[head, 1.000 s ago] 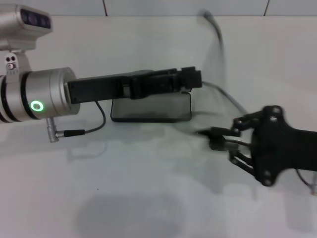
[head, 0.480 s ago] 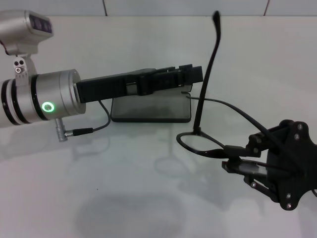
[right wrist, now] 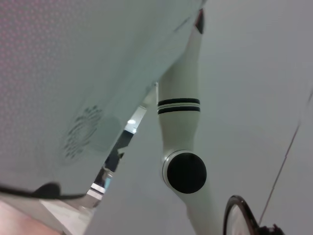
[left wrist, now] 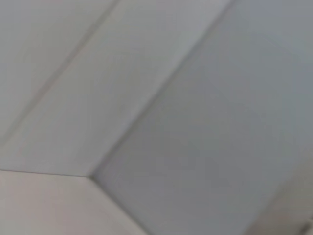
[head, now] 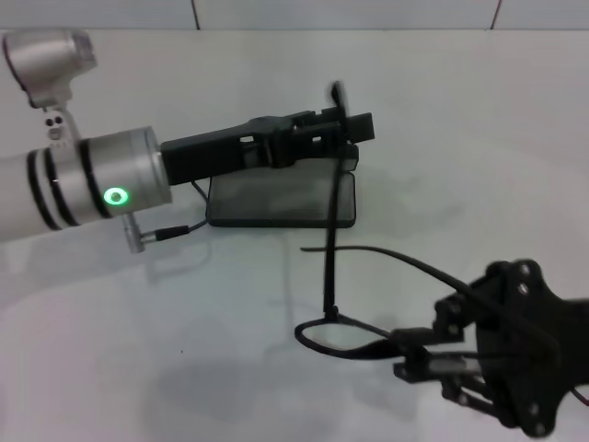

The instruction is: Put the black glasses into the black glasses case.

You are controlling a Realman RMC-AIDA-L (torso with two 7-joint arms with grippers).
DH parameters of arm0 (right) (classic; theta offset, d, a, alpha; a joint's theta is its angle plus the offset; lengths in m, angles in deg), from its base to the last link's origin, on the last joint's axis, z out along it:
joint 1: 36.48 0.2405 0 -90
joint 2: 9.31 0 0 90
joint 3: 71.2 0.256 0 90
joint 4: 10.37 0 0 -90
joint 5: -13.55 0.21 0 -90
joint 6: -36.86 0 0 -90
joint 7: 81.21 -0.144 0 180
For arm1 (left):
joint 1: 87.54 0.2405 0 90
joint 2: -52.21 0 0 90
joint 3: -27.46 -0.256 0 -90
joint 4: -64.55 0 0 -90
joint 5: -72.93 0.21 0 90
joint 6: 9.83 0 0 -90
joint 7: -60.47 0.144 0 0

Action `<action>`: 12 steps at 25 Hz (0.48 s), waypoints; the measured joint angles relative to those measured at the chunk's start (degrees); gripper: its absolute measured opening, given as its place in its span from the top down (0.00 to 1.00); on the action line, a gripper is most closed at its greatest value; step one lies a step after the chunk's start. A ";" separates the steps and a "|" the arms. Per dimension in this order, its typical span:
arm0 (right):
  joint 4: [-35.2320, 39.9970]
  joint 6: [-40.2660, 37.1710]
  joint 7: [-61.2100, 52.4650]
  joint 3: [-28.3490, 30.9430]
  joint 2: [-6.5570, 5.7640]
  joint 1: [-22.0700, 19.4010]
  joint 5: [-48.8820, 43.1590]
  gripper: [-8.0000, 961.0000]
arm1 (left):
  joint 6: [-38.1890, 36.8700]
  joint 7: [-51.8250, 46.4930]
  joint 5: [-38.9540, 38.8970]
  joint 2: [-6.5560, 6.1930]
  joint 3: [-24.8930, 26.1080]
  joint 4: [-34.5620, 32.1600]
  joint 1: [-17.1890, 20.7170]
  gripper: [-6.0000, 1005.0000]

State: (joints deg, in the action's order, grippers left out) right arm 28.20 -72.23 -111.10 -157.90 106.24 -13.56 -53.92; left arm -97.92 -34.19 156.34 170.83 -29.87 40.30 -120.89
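The black glasses (head: 324, 334) hang unfolded at the front right of the white table, one temple arm pointing straight up and the other curving back over my wrist. My right gripper (head: 409, 354) is shut on their frame beside the lens. A lens rim (right wrist: 235, 208) shows at the edge of the right wrist view. The black glasses case (head: 281, 198) lies flat at the table's middle, well behind the glasses, showing a grey face. My left gripper (head: 354, 129) reaches in from the left and sits over the case's back edge. It is open and holds nothing.
A thin black cable (head: 170, 230) hangs from the left arm's silver wrist onto the table (head: 184, 368) beside the case. A tiled wall (head: 350, 14) bounds the table's far edge. The left wrist view shows only plain pale surfaces.
My right gripper has drawn the glasses toward the table's front edge and a little left, farther from the case. The upright temple arm has swung. The left arm's wrist has turned slightly.
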 joint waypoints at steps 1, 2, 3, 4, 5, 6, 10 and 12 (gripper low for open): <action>-0.25 0.27 -1.71 0.04 0.01 0.56 -0.07 0.87 | 1.34 0.82 0.07 0.27 -0.09 0.01 -0.06 0.16; -0.75 1.05 -4.40 0.19 0.05 1.43 -0.09 0.87 | 2.27 1.93 0.09 0.53 -0.16 0.00 -0.10 0.16; -1.28 2.09 -6.47 0.21 0.11 2.23 -0.11 0.87 | 3.10 3.46 0.13 0.83 -0.24 0.01 -0.15 0.16; -1.97 3.57 -8.94 0.22 0.20 3.15 -0.10 0.87 | 3.54 4.83 0.11 1.01 -0.25 0.01 -0.18 0.16; -2.40 4.84 -10.35 0.21 0.25 3.75 -0.08 0.87 | 3.60 6.38 -0.01 1.13 -0.26 0.00 -0.18 0.16; -2.90 6.73 -12.24 0.20 0.34 4.44 -0.01 0.87 | 3.56 8.14 -0.23 1.27 -0.26 0.04 -0.19 0.16; -4.19 12.65 -17.37 0.15 0.46 6.38 0.17 0.87 | 2.69 10.13 -0.83 1.53 -0.39 0.07 -0.21 0.16; -4.91 14.10 -18.97 -0.04 0.46 7.42 0.07 0.87 | 2.01 11.03 -1.07 1.58 -0.63 0.08 -0.24 0.16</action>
State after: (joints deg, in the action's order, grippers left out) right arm 23.29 -58.12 -130.07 -157.94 106.70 -6.14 -53.85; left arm -95.91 -23.17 155.27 172.42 -30.49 40.38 -121.13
